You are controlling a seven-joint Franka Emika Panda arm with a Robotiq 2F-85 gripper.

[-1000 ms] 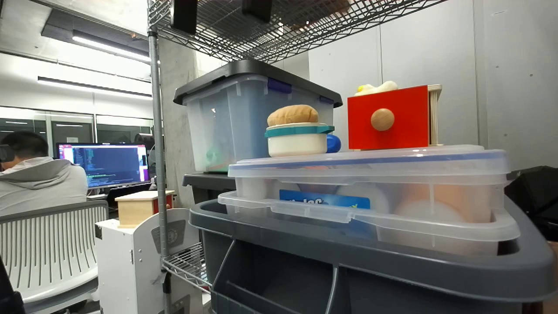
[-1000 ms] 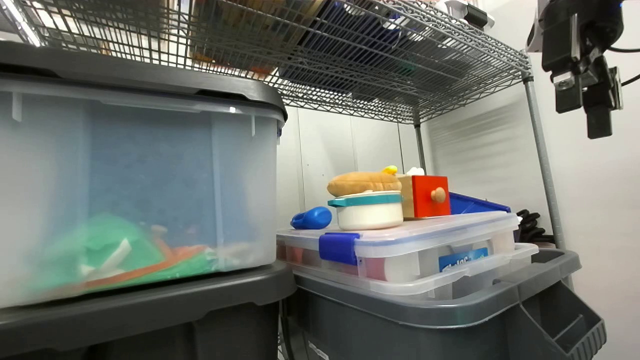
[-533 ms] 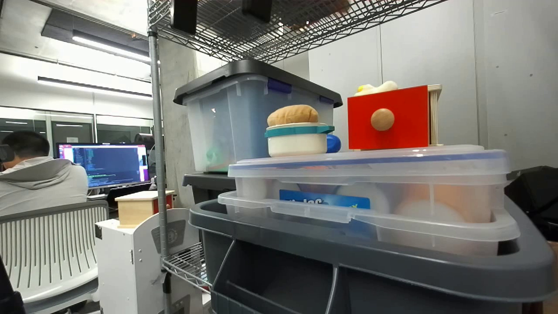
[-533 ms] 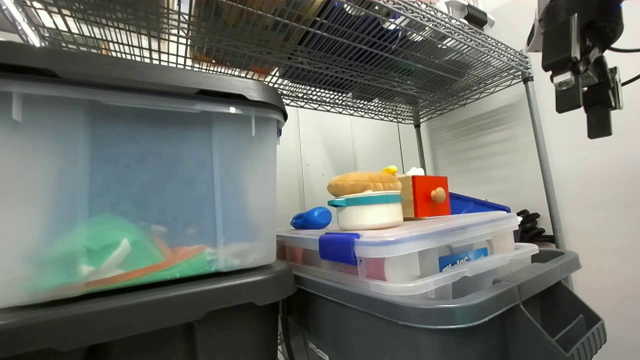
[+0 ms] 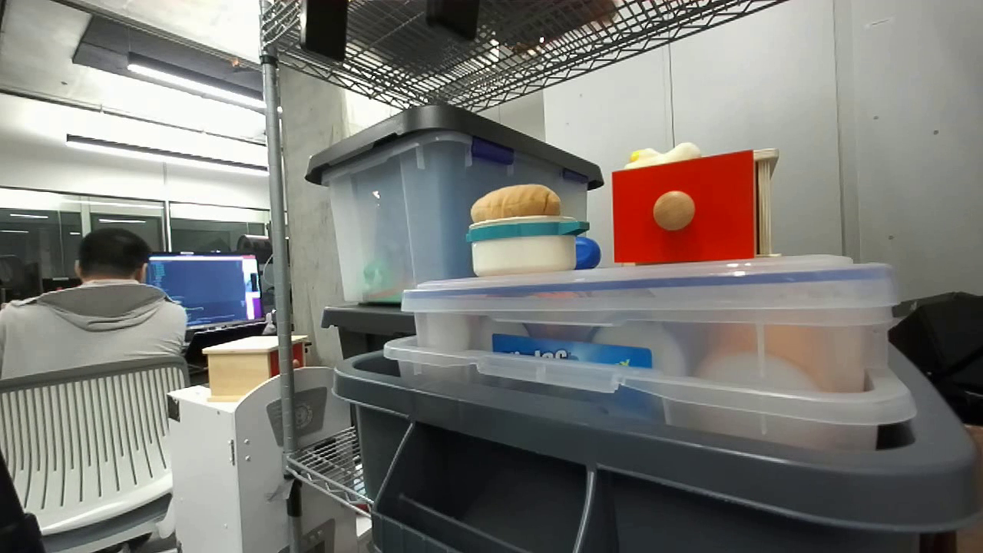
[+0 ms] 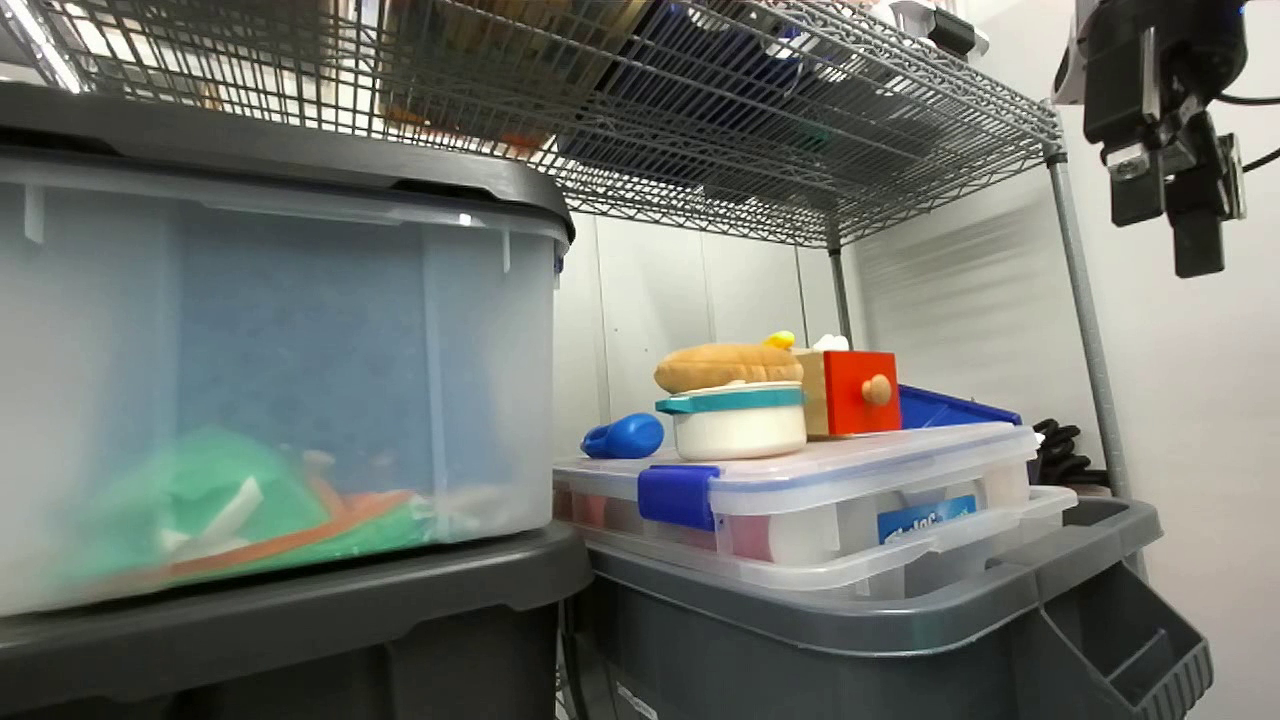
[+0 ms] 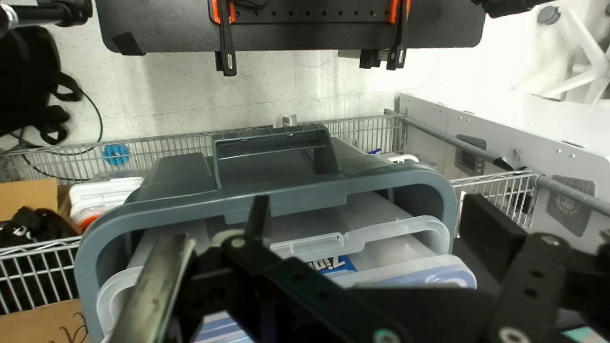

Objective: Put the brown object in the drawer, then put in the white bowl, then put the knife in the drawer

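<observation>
The brown object [image 5: 516, 203] is tan with darker creases, the white bowl [image 5: 524, 256] off-white with a teal band around its upper part, and the drawer [image 5: 718, 207] bright red in front, with a light-brown knob [image 5: 673, 210] and a pale wood side. White with a yellow end is the small lump [image 5: 662, 157], plain blue the rounded item [image 6: 632, 437], and clear the tub [image 6: 870, 482], which wears a royal-blue latch [image 6: 678, 497] and a blue label [image 5: 572, 351] with white lettering. The gripper [image 7: 374, 227] is black and silver, the lower bin [image 6: 800, 640] charcoal grey, the wire shelf [image 6: 620, 110] a grey grid, and the hoodie [image 5: 100, 319] plain pale grey.
</observation>
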